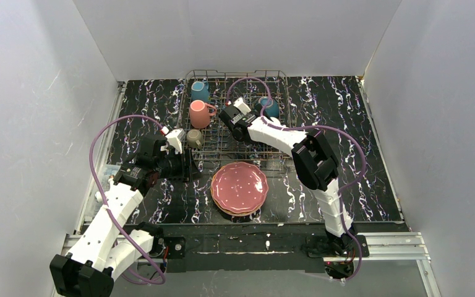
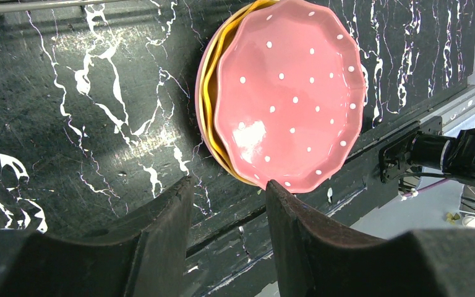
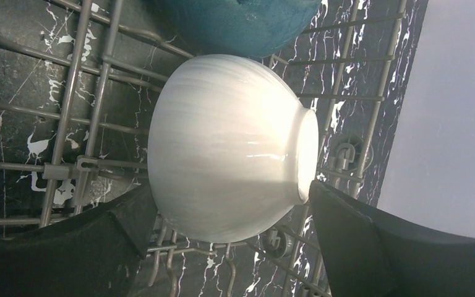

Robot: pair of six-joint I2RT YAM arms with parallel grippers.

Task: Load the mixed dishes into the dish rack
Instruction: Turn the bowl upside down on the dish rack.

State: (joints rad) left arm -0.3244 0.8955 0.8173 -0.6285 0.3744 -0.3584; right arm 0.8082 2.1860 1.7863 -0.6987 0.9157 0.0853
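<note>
The wire dish rack [image 1: 272, 148] stands at the back middle of the table. In it are a teal mug [image 1: 200, 91], a pink mug [image 1: 199, 114], an olive-grey mug [image 1: 194, 138] and a dark teal bowl [image 1: 269, 109]. A white bowl [image 3: 229, 154] lies on its side on the dish rack's wires [image 3: 74, 93], below the dark teal bowl [image 3: 241, 21]. My right gripper [image 3: 230, 189] is open, jaws spread wide to either side of the white bowl. A pink dotted plate [image 2: 290, 93] tops a yellow-orange plate [image 2: 213, 105]. My left gripper [image 2: 229, 185] is partly shut and empty, just beside the stack.
The plate stack [image 1: 239, 187] sits in front of the rack, near the table's front edge. My left gripper [image 1: 193, 168] hovers left of it. White walls close in the table on three sides. A metal rail [image 1: 383, 241] runs along the near edge.
</note>
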